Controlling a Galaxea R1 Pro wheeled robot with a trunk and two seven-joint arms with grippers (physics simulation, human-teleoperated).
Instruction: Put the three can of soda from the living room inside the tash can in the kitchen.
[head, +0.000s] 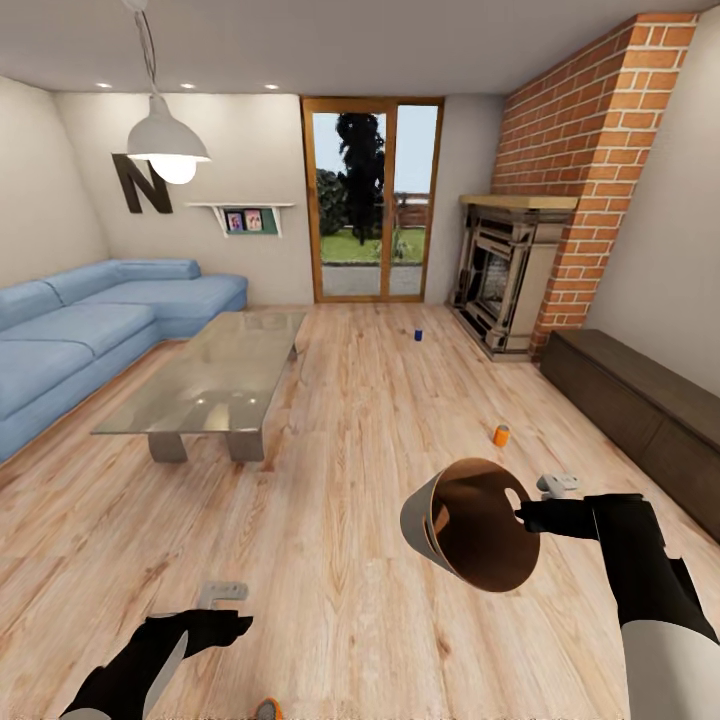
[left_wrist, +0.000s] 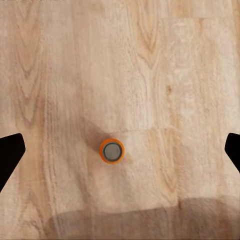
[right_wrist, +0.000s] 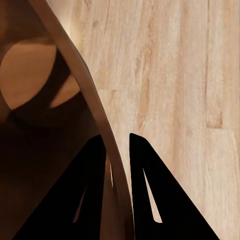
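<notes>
Right end effector clamps tilted trash can rim. Left end effector wide, above upright orange can on floor.

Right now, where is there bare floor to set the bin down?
Open wood floor lies between the glass coffee table and the orange can, and ahead of the left gripper. Tighter spots: by the dark low cabinet, and under the left gripper, where another orange can stands.
</notes>
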